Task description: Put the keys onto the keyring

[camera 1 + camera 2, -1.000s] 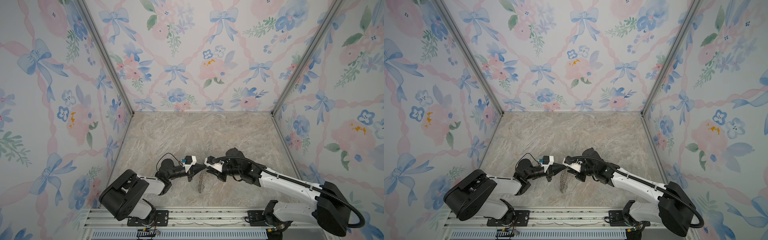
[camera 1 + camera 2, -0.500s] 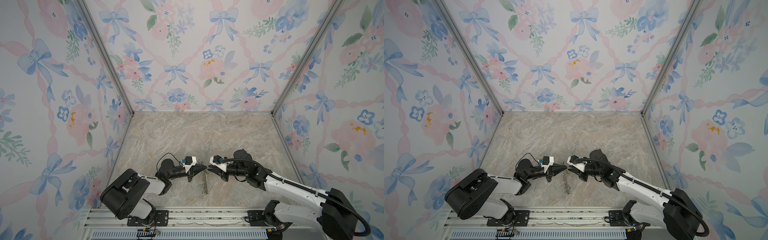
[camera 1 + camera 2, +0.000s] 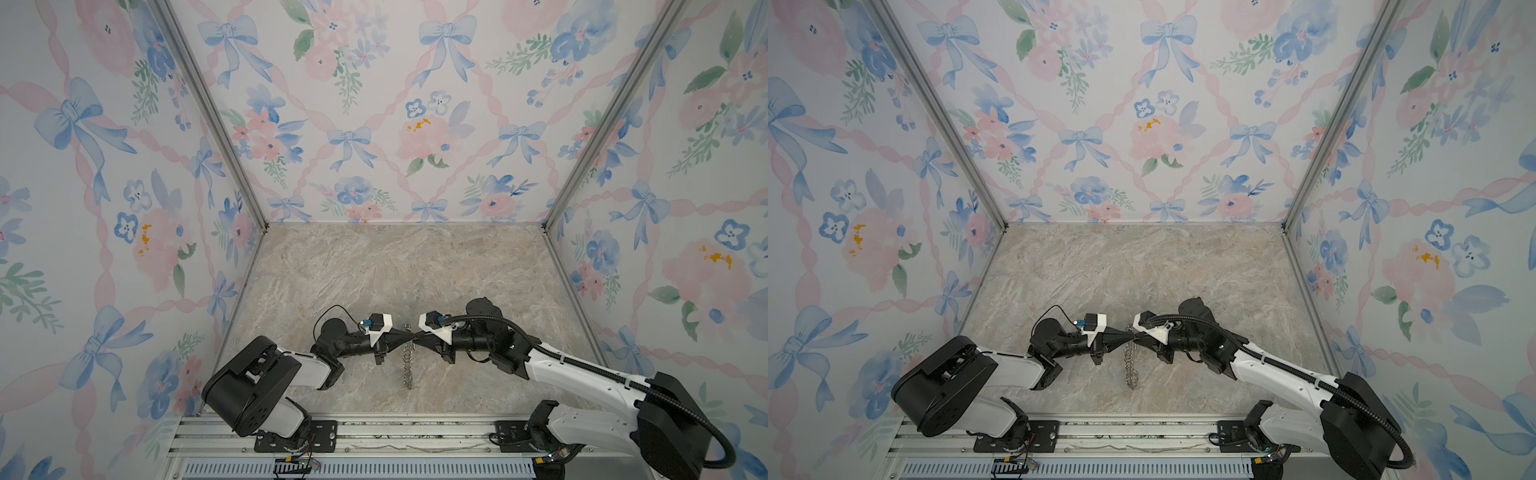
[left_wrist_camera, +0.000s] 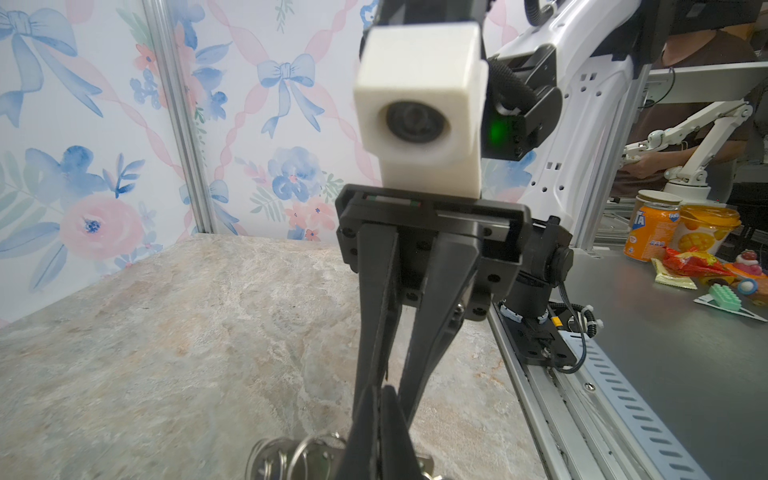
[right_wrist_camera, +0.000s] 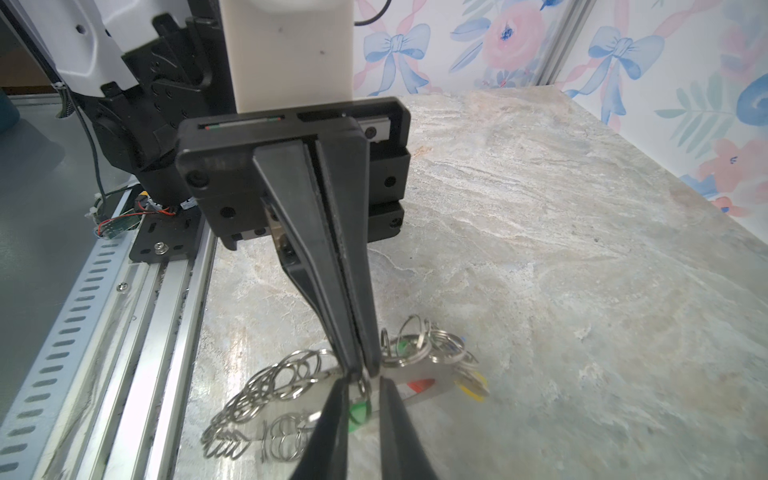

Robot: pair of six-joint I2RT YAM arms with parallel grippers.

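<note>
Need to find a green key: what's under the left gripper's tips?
The keyring is there, and a green key head shows just past the left gripper's tips, between the right gripper's parted fingers. Its blade and whatever the tips cover are hidden.

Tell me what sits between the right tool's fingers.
In the right wrist view, the right tool straddles a green key and a wire ring of the keyring. The shut left tool grips the keyring just beyond.
</note>
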